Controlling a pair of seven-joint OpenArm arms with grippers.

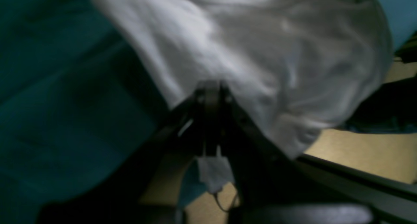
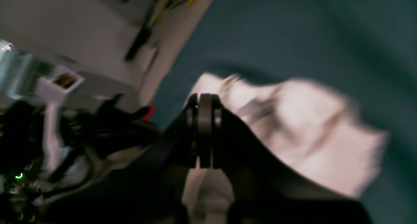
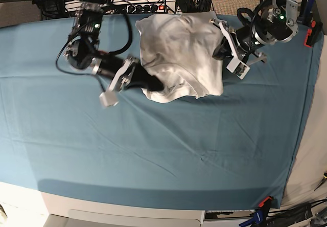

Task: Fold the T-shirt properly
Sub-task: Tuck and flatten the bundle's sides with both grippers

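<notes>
The white T-shirt point(image 3: 180, 48) lies bunched and wrinkled near the back edge of the teal table cloth point(image 3: 153, 150). My right gripper point(image 3: 156, 87) is at the shirt's front left edge. In the right wrist view that gripper point(image 2: 205, 99) is shut on the T-shirt point(image 2: 309, 136), and a bit of white cloth shows between the jaws. My left gripper point(image 3: 220, 48) is at the shirt's right edge. In the left wrist view it point(image 1: 211, 87) is shut on the T-shirt point(image 1: 260, 48), whose cloth drapes over and past the fingertips.
A power strip and cables point(image 3: 148, 6) run along the table's back edge behind the shirt. Clamps hold the cloth at the right edge point(image 3: 308, 37) and the front right corner point(image 3: 263, 203). Bare teal cloth spreads across the front half.
</notes>
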